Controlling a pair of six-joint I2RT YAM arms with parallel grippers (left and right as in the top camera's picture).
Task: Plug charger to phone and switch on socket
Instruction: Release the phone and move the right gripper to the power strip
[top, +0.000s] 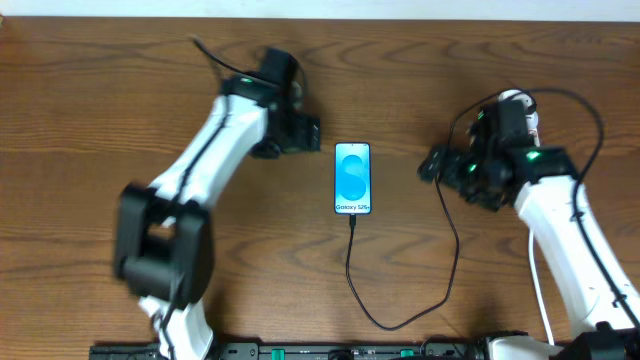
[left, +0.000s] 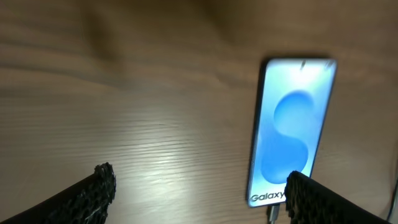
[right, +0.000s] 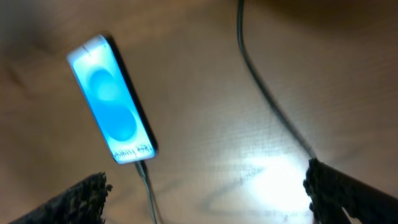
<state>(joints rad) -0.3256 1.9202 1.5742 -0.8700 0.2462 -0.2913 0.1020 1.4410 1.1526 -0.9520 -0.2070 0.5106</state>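
A: Risks logged?
B: The charger (top: 348, 255) looped on the phone's (top: 352, 178) near side, its tip apparently seated in the phone's near end. It then climbed the phone's right side toward the right tool (top: 435, 163). A sweep there could have snagged it and pulled the tip out.
A: Tools?
B: Both were spread wide and empty, the left tool (top: 300, 133) just left of the phone.
A: Room?
B: Bare counter (top: 90, 90) lay left of the phone. The socket (top: 515, 102), far right of it, was mostly hidden under the arm, its switch unseen.
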